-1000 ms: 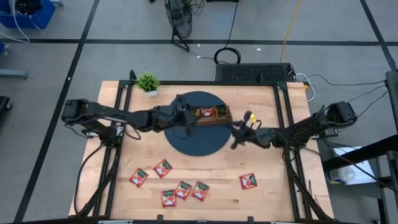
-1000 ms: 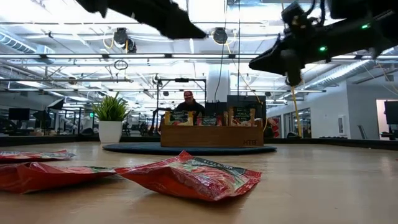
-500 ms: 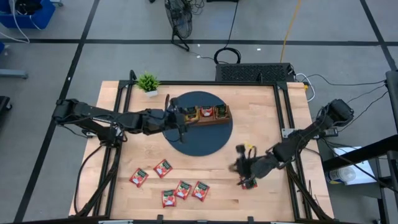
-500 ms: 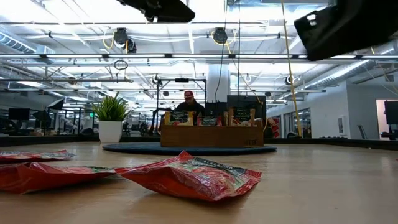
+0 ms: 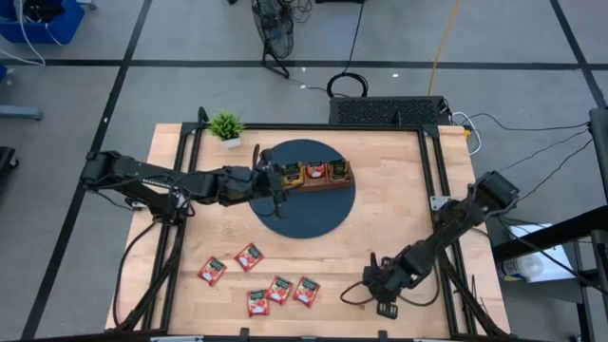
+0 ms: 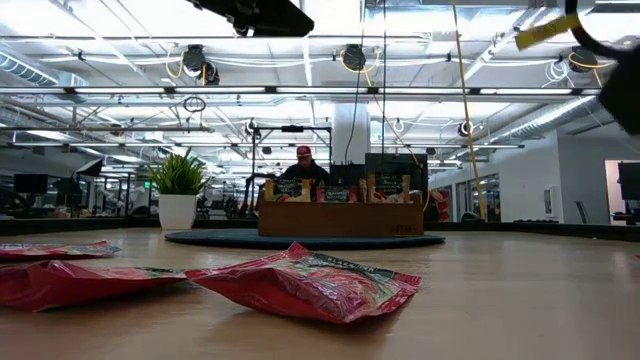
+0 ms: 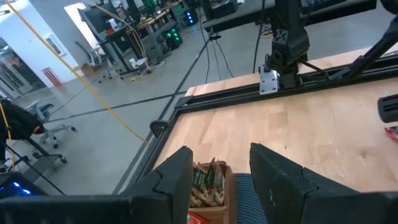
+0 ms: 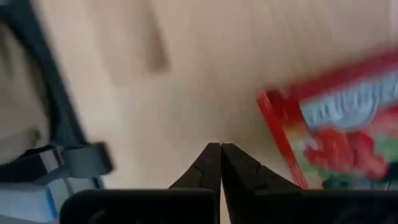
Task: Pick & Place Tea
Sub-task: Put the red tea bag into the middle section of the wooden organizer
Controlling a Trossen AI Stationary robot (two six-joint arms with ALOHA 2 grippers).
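**Tray partly stocked, loose sachets waiting, right arm going low at the front edge**

The wooden table point(image 5: 399, 190) is hosting the whole show, with the dark round mat point(image 5: 318, 214) sitting toward its back and the wooden tray point(image 5: 318, 174) lying on that mat. The tray is already carrying tea: sachets are standing up in its compartments, green labels showing over the front wall in the low view point(image 6: 337, 190). So part of the job is looking done.

What is left is lying well ahead of the tray. Five red sachets point(image 5: 278, 289) are sitting in a loose cluster on bare wood near the front-left of the table, flat and untouched.

Now the arms. The left gripper point(image 5: 275, 180) is hovering right over the tray's end, its jaws standing apart with nothing between them; in its wrist view the packed sachets point(image 7: 208, 180) are showing directly beyond the gap between the two fingers point(image 7: 177, 177).

The right gripper point(image 5: 375, 282) is working down at the front edge, well apart from the cluster. Its jaws are pressed together, tips meeting, gripping nothing that I can see. One more red sachet point(image 8: 329, 130) is lying flat on the wood just off to one side of those closed tips, not between them. My read: that sachet is the next pick, and the jaws are needing to part first.
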